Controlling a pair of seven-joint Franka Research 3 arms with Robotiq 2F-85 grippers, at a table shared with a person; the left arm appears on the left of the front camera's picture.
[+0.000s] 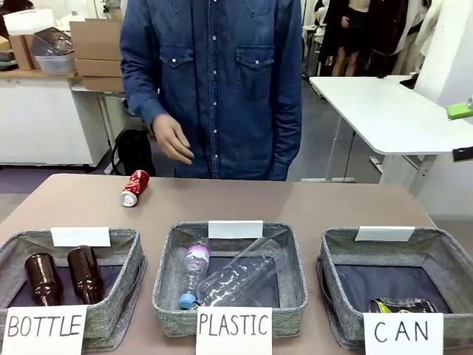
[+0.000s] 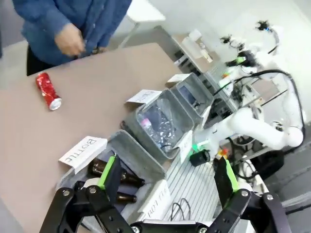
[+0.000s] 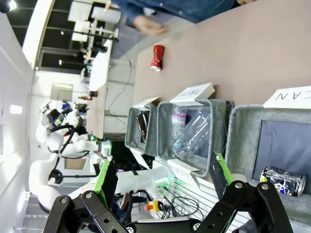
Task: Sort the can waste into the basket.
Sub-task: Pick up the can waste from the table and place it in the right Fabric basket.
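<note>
The job looks half done. The dark can [image 1: 403, 305] lies inside the basket [image 1: 451, 251] signed CAN, at its near edge. The red can [image 1: 134, 188] is left to sort. It lies on its side on the surface [image 1: 310, 200], well apart from that basket, off to its far left. The left pincer [image 2: 167, 170] and the right pincer [image 3: 160, 167] both stand apart, holding nothing.
</note>
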